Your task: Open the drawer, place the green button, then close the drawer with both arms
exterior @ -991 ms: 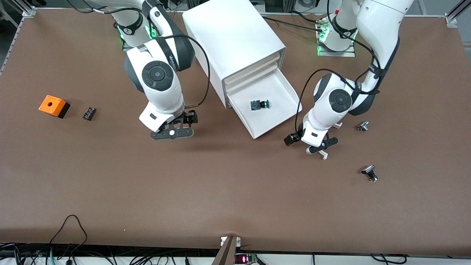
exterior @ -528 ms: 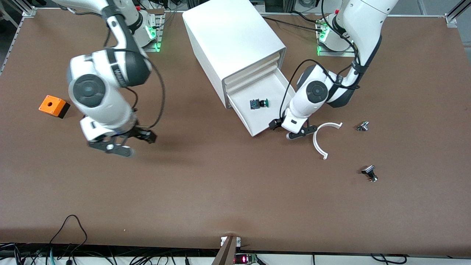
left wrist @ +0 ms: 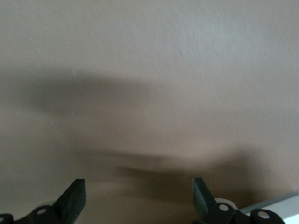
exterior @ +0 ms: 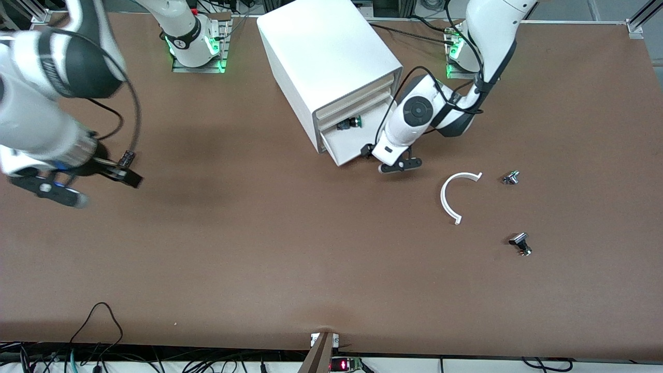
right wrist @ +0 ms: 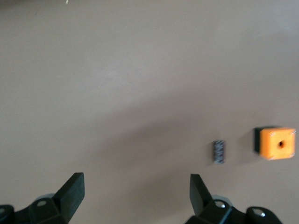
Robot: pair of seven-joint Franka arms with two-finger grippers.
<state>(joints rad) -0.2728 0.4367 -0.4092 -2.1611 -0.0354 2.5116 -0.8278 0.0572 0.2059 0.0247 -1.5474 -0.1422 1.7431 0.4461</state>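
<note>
The drawer (exterior: 348, 147), lowest in the white cabinet (exterior: 326, 57), stands partly open, and only a short part of its white tray sticks out. The green-capped button (exterior: 349, 123) lies in it, at the cabinet's mouth. My left gripper (exterior: 396, 166) is low in front of the drawer's front edge, with its fingers wide apart and empty in the left wrist view (left wrist: 138, 198). I cannot tell whether it touches the drawer. My right gripper (exterior: 49, 189) is up over the table at the right arm's end. It is open and empty in the right wrist view (right wrist: 135, 191).
An orange box (right wrist: 276, 142) and a small black part (right wrist: 218, 151) lie below the right gripper. A white curved strip (exterior: 442, 199) and two silver-black parts (exterior: 511, 177) (exterior: 519, 242) lie toward the left arm's end.
The drawer has slid most of the way into the cabinet with the button in it, and the left gripper followed its front. The right arm has swung away toward its end of the table.
</note>
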